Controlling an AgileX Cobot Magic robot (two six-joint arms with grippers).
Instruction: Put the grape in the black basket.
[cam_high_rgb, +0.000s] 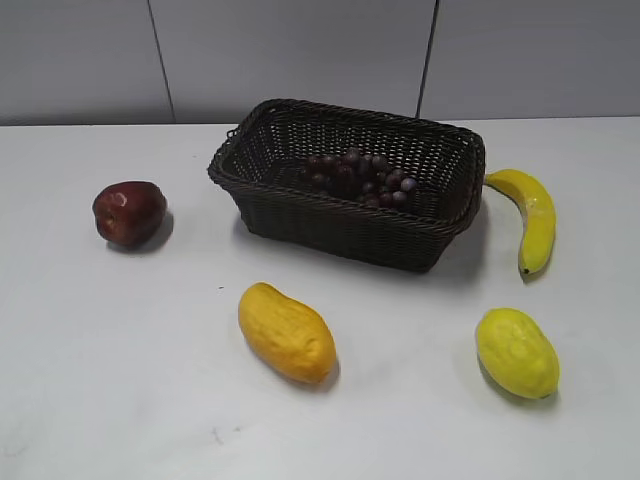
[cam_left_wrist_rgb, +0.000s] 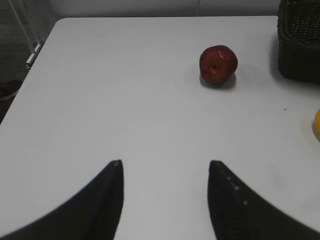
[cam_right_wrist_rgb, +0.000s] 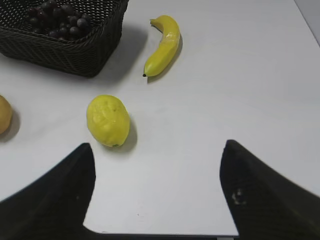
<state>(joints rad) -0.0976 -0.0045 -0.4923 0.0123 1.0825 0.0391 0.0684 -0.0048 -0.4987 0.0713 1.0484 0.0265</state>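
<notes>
The grape (cam_high_rgb: 358, 176) is lying inside the black basket (cam_high_rgb: 340, 228), a dark purple-red bunch resting on the basket floor toward its far right part, well below the rolled rim; the right wrist view is showing the same bunch tucked behind the woven wall. Judging from this, the placing step is looking finished, and nothing of the task is appearing left to do but keeping clear. The left tool (cam_left_wrist_rgb: 165, 172) is hanging over bare table (cam_high_rgb: 120, 380) with its two dark fingers spread apart and nothing between them, the red apple (cam_left_wrist_rgb: 218, 64) sitting well ahead of it. The right tool (cam_right_wrist_rgb: 157, 165) is likewise standing wide open and empty above the table, with the yellow lemon-like fruit (cam_right_wrist_rgb: 107, 120) near its left finger and the banana (cam_right_wrist_rgb: 163, 44) farther off beside the basket. Neither arm is showing in the exterior view. The mango (cam_high_rgb: 286, 332) is lying in front of the basket, apart from it. Any next move is probably calling only for both arms resting away from the fruit, not disturbing the basket.
</notes>
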